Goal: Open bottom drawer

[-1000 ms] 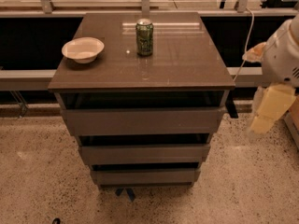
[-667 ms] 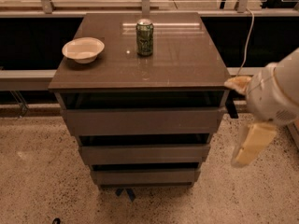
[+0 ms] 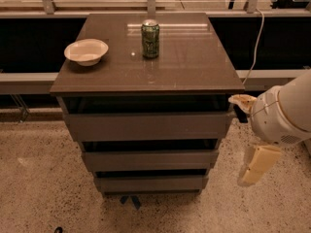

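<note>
the bottom drawer (image 3: 150,183) is the lowest of three stacked fronts, just above the floor, and appears shut. the tool (image 3: 253,171) hangs to the right of the cabinet, below the front right corner of the surface (image 3: 194,67), touching nothing. it is open.

step in hand: approach. lower the tool to the dark gap above the bottom front and come round to the front face. hook the top edge and pull straight out. the front has no handle, so purchase is likely thin. keep clear of the bowl (image 3: 86,51) near the left edge and the can (image 3: 150,32) near the middle of the surface.
</note>
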